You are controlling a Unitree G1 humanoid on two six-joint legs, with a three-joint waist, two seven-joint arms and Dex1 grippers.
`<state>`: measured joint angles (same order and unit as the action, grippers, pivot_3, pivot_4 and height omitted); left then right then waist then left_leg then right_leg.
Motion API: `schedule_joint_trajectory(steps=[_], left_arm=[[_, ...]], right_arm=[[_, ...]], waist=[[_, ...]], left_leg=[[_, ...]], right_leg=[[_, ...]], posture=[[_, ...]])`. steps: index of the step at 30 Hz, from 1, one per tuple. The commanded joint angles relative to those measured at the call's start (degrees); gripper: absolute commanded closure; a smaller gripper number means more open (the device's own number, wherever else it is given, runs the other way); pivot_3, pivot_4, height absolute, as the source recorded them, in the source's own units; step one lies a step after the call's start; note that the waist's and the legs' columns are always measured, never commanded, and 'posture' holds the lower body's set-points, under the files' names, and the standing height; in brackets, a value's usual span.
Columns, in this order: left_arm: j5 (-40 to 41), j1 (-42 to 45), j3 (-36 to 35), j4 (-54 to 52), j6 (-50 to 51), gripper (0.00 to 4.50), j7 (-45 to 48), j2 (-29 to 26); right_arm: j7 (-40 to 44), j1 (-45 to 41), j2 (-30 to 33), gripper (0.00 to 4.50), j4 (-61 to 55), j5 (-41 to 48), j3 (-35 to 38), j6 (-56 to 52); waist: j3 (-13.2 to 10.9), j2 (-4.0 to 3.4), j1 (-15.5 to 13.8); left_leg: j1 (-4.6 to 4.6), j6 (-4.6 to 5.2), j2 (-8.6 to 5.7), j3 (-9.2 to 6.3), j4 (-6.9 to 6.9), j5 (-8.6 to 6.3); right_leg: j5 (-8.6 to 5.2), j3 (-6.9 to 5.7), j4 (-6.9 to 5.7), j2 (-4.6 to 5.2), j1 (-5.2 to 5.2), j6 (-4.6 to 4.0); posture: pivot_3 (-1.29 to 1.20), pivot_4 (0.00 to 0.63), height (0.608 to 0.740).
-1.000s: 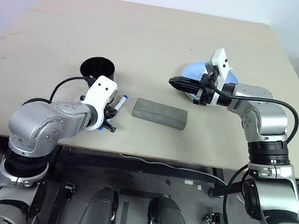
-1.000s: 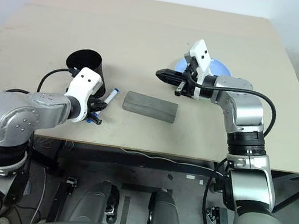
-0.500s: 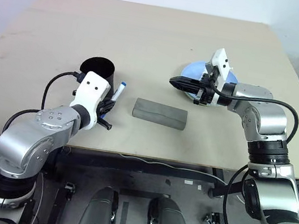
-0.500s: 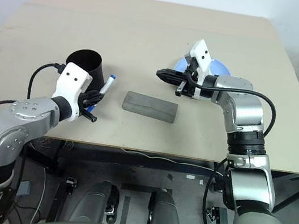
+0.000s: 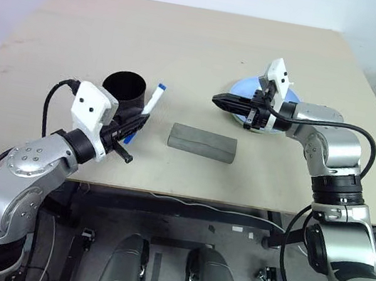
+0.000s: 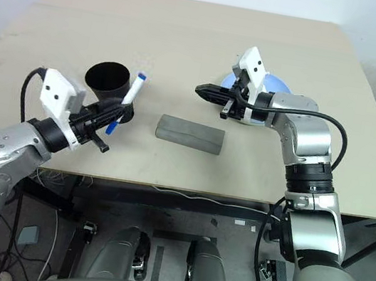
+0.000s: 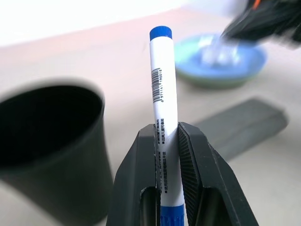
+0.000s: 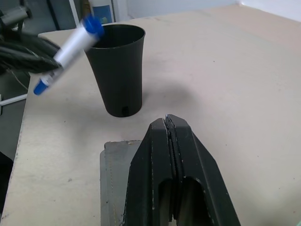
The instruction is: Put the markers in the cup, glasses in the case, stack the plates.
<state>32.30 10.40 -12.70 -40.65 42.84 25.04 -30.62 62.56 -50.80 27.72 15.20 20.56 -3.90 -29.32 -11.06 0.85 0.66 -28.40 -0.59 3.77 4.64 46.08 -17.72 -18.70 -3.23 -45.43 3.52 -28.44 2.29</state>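
While the blue-capped marker (image 7: 163, 117) stands pinched low on its barrel between the pads of the left gripper (image 7: 165, 160), its long upper part juts free past the fingertips, a hold that, by judgement, leaves most of the pen clear to be tipped into a container. Cup (image 5: 124, 91): black, upright, mouth open, just beside this gripper and beyond the marker's raised end; the pen is apart from the rim and not yet over the opening. Case (image 5: 202, 142): grey, lid down, lying flat on the table (image 5: 189, 47) between the two grippers, below and short of the right one. Right gripper (image 5: 222, 103): fingers pressed together, holding nothing, poised level above the table, seemingly parked out of the way. Plate (image 5: 243, 90): light blue, directly behind that gripper near its wrist, something pale resting in it.
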Motion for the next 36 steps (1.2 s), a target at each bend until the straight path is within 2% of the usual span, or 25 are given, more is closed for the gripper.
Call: schedule_joint_trajectory(steps=[1, 12, 20, 23, 30, 36], left_arm=[[-0.4, 1.0, -1.4, -0.2, -8.1, 4.23, 1.5, 1.7], [-1.8, 7.9, -4.7, 6.7, -19.5, 4.23, 1.7, 1.5], [-7.5, 16.6, -6.3, 16.5, -28.2, 4.23, -8.4, 7.2], [-8.3, 18.5, -6.0, 20.1, -31.6, 4.23, -9.0, 8.9], [-8.6, 18.9, -4.7, 27.4, -39.8, 4.23, -7.1, 12.0], [-7.8, 17.0, -3.5, 28.0, -38.4, 4.23, -6.2, 12.3]], right_arm=[[0.0, -1.9, -0.2, 4.5, -1.3, 1.7, 2.4, 1.2], [0.2, -1.8, -0.9, 4.5, -2.5, 3.6, 2.9, 1.2], [0.0, -2.6, -1.6, 4.5, -1.7, 3.5, 3.1, 1.5], [0.1, -2.9, -1.7, 4.5, -1.3, 3.4, 3.0, 1.7], [0.0, -3.1, -1.6, 4.5, -1.5, 3.2, 2.9, 1.8], [-0.2, -2.5, -0.9, 4.5, -2.7, 3.3, 3.0, 1.3]], waist=[[0.0, 0.0, 0.0], [0.0, 0.0, 0.0], [0.0, 0.0, -0.1], [0.0, 0.02, 0.0], [0.0, 0.02, 0.0], [0.0, 0.02, 0.0]], left_leg=[[0.0, 0.0, 0.0, 0.0, 0.0, 0.0], [0.0, 0.02, 0.03, 0.01, -0.01, -0.01], [0.01, 0.02, 0.02, 0.02, -0.02, 0.0], [-0.01, 0.02, 0.02, 0.02, -0.02, 0.0], [-0.02, 0.06, 0.03, 0.06, -0.05, -0.03], [-0.01, 0.06, 0.03, 0.06, -0.05, -0.03]], right_leg=[[0.0, 0.0, 0.0, 0.0, 0.0, 0.0], [0.02, -0.03, 0.02, -0.19, -0.01, 0.03], [0.07, -0.04, 0.04, -0.21, 0.02, 0.11], [0.13, -0.03, 0.1, -0.22, 0.03, 0.21], [0.14, -0.04, 0.12, -0.21, 0.02, 0.22], [0.14, -0.04, 0.12, -0.21, 0.03, 0.23]], posture=[[0.0, 0.15, 0.67], [0.0, 0.15, 0.67], [0.0, 0.15, 0.67], [0.0, 0.15, 0.67], [0.0, 0.15, 0.67], [0.0, 0.15, 0.67]])
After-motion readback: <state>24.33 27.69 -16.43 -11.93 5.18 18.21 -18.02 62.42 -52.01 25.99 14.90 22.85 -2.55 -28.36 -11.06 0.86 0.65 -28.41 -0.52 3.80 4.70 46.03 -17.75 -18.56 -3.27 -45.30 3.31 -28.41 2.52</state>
